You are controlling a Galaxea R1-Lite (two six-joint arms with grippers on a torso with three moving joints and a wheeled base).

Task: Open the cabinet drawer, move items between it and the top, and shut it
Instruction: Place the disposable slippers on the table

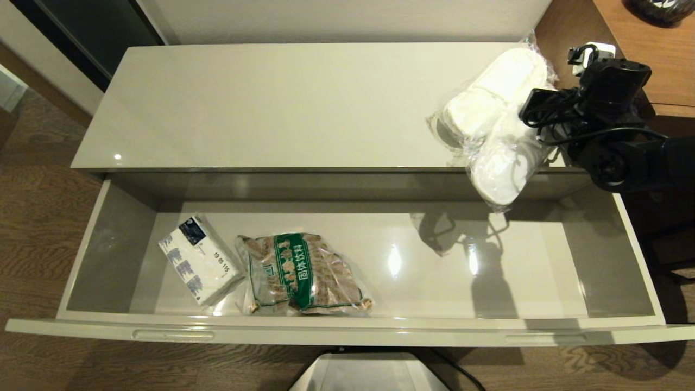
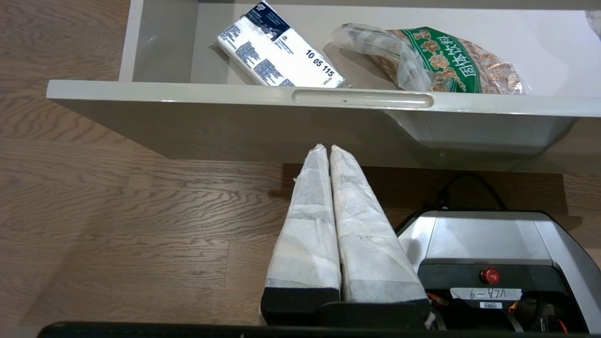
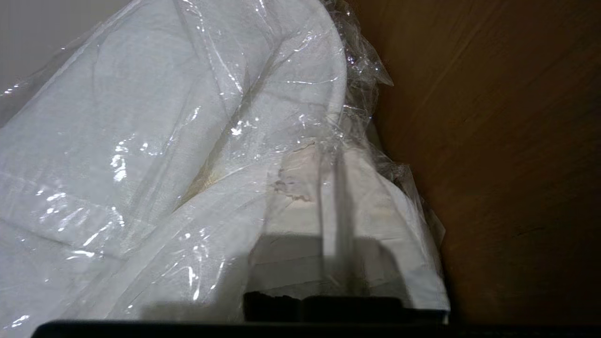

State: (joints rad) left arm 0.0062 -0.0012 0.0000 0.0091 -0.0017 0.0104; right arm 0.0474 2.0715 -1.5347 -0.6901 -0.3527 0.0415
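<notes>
Tissue pack (image 2: 277, 51) beyond the left fingertips (image 2: 317, 155): "10 05 115" printed on white. Green label of the snack bag (image 2: 450, 58): "固体饮料". Upside-down sticker on robot base (image 2: 486, 294): "VLA-9".

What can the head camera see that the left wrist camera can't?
Only the head view shows the cabinet top, the two bagged slippers lying at its right end, one poking out over the open drawer, and the right arm reaching in beside them.

Only the left wrist view shows the left gripper, fingers pressed together, hanging over the wooden floor in front of the drawer.

Both show the open drawer holding the tissue pack and the green-label snack bag.
</notes>
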